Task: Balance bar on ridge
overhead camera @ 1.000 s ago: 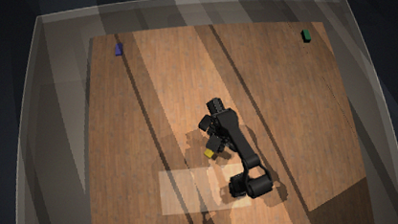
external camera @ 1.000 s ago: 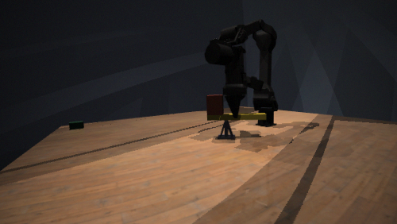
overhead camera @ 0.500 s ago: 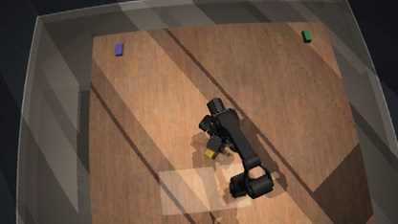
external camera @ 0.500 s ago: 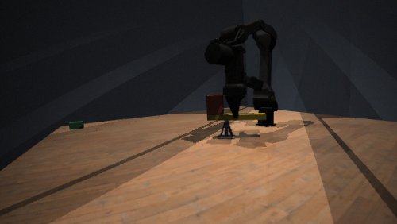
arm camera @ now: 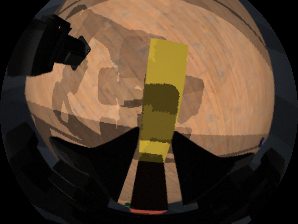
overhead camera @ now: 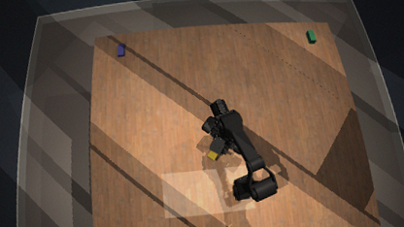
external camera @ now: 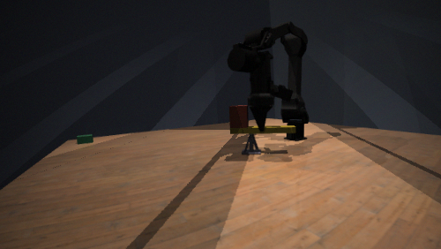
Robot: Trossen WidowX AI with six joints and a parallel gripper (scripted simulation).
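The yellow bar [overhead camera: 213, 155] [external camera: 282, 130] [arm camera: 165, 65] looks level, above the table and over the grey ridge [external camera: 251, 145]. The ridge's top meets or nearly meets its underside, nearer the end with the red block [external camera: 238, 116] [arm camera: 148, 212]. That block stands on the bar. My gripper [external camera: 261, 129] [arm camera: 156, 132] points down at the bar, between the block and the bar's far end. Its fingers stand partly open, one on each side of the bar and very close to it. Whether they touch it is too fine to tell.
A green block [overhead camera: 311, 37] [external camera: 85, 139] lies at the table's far right corner in the top view, a blue block [overhead camera: 120, 49] near the far left corner. The arm's base stands behind the bar in the exterior view. Shadow bands cross the table.
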